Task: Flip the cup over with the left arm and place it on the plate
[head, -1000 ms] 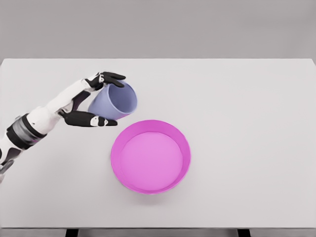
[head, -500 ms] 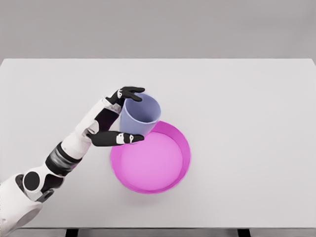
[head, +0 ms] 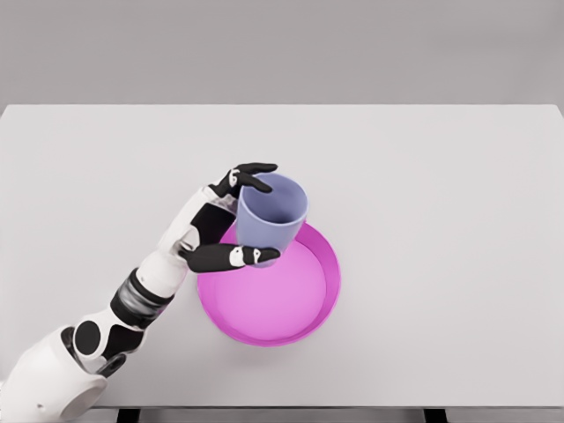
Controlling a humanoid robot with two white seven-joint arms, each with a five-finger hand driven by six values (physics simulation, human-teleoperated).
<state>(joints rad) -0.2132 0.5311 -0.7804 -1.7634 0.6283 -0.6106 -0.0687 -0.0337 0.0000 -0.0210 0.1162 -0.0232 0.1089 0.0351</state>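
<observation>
We see the left hand [head: 231,220] clamped around a lavender cup [head: 270,219], dark fingers [head: 249,174] curled over the far side of the rim and the thumb pressed against its near wall. The cup is upright, mouth open upward, held over the upper edge of a round magenta plate [head: 326,286]. The plate rests on a plain white bench [head: 441,194].

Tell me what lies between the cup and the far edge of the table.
Nothing: in the head view the table is bare from the cup, held by the left hand, to its far edge.
</observation>
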